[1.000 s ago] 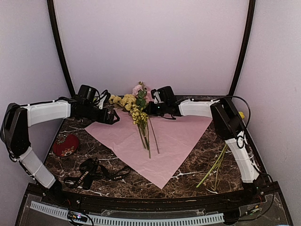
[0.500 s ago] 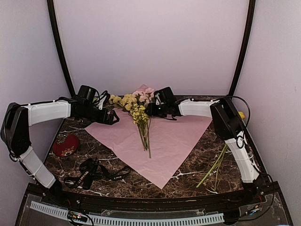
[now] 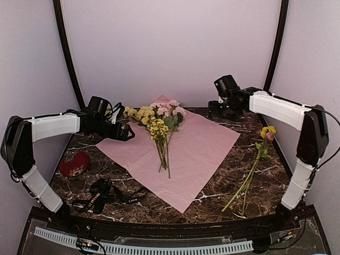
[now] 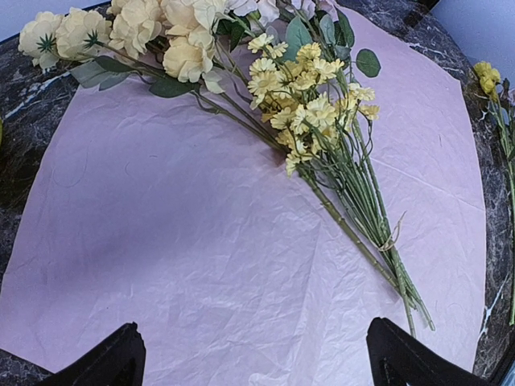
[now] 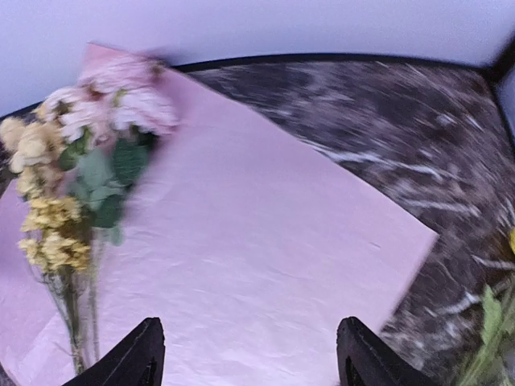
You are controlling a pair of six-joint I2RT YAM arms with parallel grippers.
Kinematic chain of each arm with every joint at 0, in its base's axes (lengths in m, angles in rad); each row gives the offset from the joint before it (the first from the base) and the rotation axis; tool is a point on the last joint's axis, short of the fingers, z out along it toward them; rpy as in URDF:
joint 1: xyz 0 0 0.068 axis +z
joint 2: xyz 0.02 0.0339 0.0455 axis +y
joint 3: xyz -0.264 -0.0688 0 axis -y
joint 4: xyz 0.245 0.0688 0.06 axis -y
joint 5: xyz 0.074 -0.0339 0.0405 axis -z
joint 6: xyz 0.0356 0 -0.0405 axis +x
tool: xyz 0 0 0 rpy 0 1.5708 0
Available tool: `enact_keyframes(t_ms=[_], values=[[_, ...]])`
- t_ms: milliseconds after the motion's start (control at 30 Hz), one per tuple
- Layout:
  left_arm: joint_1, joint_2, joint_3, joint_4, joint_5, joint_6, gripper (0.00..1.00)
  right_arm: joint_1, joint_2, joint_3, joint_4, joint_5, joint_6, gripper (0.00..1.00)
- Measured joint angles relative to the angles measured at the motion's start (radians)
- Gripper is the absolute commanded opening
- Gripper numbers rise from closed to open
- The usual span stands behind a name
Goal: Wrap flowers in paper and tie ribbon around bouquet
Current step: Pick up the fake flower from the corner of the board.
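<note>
The flowers [image 3: 159, 125] lie loose on the paper [image 3: 202, 154], blooms toward the back wall and stems toward the front. The lilac paper lies flat under them. My left gripper [image 3: 127, 132] is open at the sheet's left corner; the left wrist view shows the flowers [image 4: 306, 104] and the paper [image 4: 185, 241] ahead of the empty gripper [image 4: 253, 358]. My right gripper [image 3: 214, 109] hangs open above the back right of the table. Its wrist view shows the paper [image 5: 265, 241] and the flowers [image 5: 88, 161], with nothing in the gripper [image 5: 249, 362]. The black ribbon [image 3: 106, 196] lies front left.
More long stems with a yellow bloom [image 3: 249, 172] lie on the dark marble table [image 3: 223, 202] at the right. A small red object [image 3: 73, 163] sits by the left edge. Lilac walls and black poles close in the back and sides.
The right gripper has opened and let go of the pink blooms, which now lie with the other flowers. The right arm has swung up and away to the right. The left arm has stayed put.
</note>
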Motion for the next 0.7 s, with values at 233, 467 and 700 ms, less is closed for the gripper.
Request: enact_keyframes(t_ms=[233, 467, 700], values=[[0.001, -0.001, 0.000, 0.000, 0.002, 0.000, 0.99, -0.359, -0.353, -0.564, -0.031, 0.006, 0.074, 0.49], [0.001, -0.002, 0.000, 0.000, 0.003, -0.001, 0.99, -0.494, -0.365, -0.752, -0.011, -0.066, 0.081, 0.35], [0.002, -0.010, 0.000, 0.000, 0.003, 0.000, 0.99, -0.512, -0.329, -0.752, 0.047, -0.065, 0.071, 0.30]])
